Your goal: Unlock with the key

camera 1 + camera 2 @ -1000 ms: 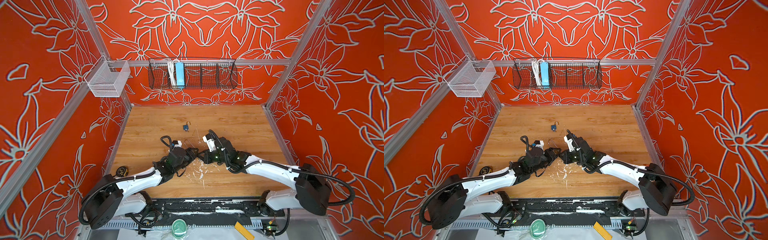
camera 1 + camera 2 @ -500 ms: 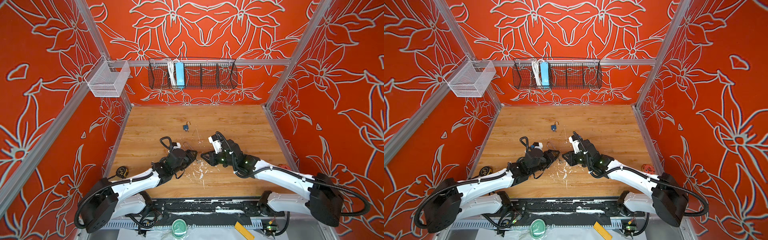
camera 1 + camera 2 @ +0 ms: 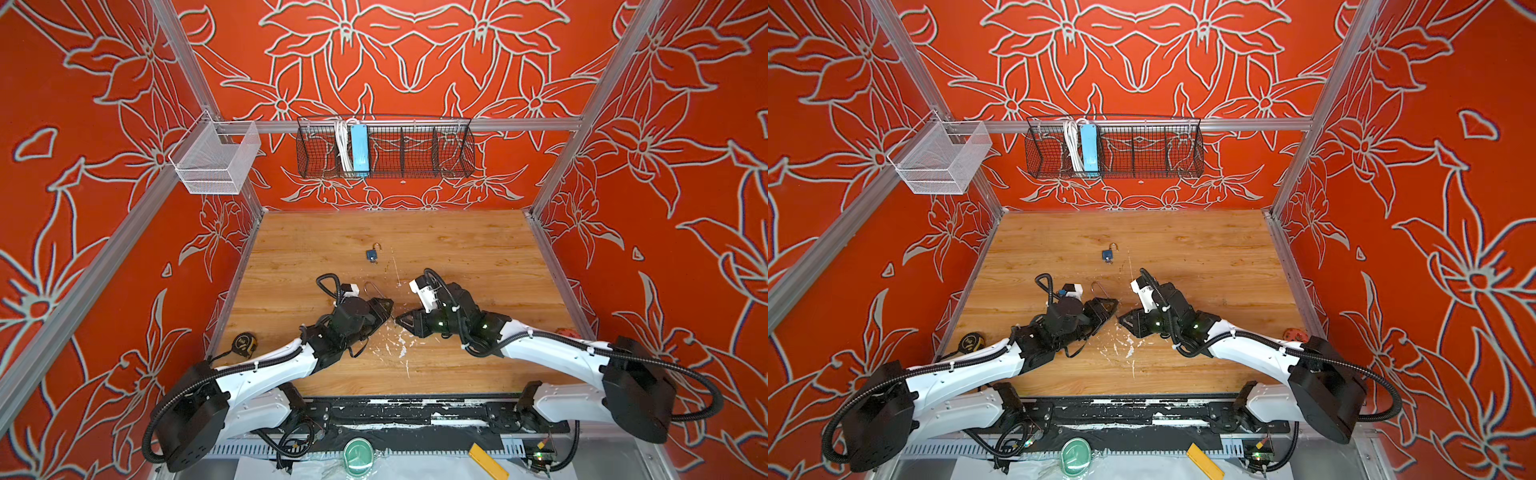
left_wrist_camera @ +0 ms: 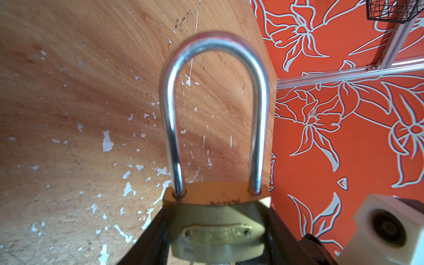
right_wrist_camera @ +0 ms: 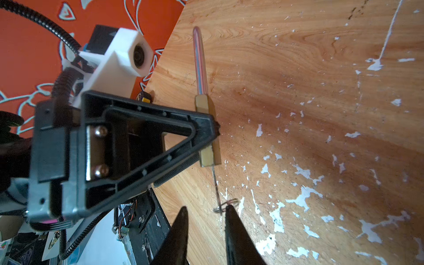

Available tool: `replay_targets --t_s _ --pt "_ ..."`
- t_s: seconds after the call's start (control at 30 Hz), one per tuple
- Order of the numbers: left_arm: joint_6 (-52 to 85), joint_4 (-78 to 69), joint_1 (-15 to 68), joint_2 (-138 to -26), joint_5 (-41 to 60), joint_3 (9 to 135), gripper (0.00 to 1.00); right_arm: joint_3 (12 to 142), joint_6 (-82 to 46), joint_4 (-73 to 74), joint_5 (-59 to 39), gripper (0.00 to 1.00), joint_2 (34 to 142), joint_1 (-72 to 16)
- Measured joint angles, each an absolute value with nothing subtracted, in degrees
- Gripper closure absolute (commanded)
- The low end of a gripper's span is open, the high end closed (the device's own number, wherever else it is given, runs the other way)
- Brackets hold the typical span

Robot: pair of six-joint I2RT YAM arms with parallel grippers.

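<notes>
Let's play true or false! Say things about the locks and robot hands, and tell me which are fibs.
1. The left gripper holds a brass padlock. True.
2. Its shackle is open. False: both legs sit in the body.
3. A key sticks out of the brass padlock. True.
4. The small blue padlock lies in a wire basket. False: it lies on the wooden table.
5. The right gripper is squeezed shut. False: its fingers stand apart.

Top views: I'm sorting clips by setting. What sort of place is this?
Probably a robot test booth, not a home: two arms mounted at a wooden table, aluminium frame rails, printed floral wall panels.
</notes>
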State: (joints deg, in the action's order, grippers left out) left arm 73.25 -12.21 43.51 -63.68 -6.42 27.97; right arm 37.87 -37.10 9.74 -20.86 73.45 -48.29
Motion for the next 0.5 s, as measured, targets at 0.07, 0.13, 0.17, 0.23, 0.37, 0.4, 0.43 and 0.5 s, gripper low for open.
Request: replay_targets --t_s 0.07,0.13,0.17,0.23,0.37,0.4,0.43,0.5 --pt "73.3 -12.19 43.51 -63.68 -6.42 27.97 1.0 37.87 -37.1 9.69 -20.84 0.72 73.52 -48.4" --pt "73.32 -12.16 43.51 -63.66 -6.42 27.94 1.0 37.87 -37.1 9.69 -20.84 0.72 73.65 -48.49" --pt "73.32 -12.14 43.51 -63.61 -6.42 27.94 1.0 37.87 -37.1 9.65 -20.84 0.73 73.69 -48.49" --pt "73.32 -12.1 43.51 -63.48 -6.42 27.9 1.0 37.87 -37.08 9.58 -20.82 0.75 73.73 -48.49" --pt "73.32 -12.03 43.51 -63.09 -6.46 27.64 1.0 37.87 -37.01 9.43 -20.82 0.78 74.15 -48.6" --pt "73.32 -12.03 43.51 -63.07 -6.48 27.62 1.0 37.87 -37.01 9.41 -20.82 0.79 74.32 -48.62" --pt "73.32 -12.03 43.51 -63.05 -6.52 27.59 1.0 37.87 -37.01 9.34 -20.82 0.8 74.59 -48.69" --pt "73.32 -12.03 43.51 -63.05 -6.59 27.53 1.0 37.87 -37.01 9.3 -20.84 0.84 75.18 -48.84"
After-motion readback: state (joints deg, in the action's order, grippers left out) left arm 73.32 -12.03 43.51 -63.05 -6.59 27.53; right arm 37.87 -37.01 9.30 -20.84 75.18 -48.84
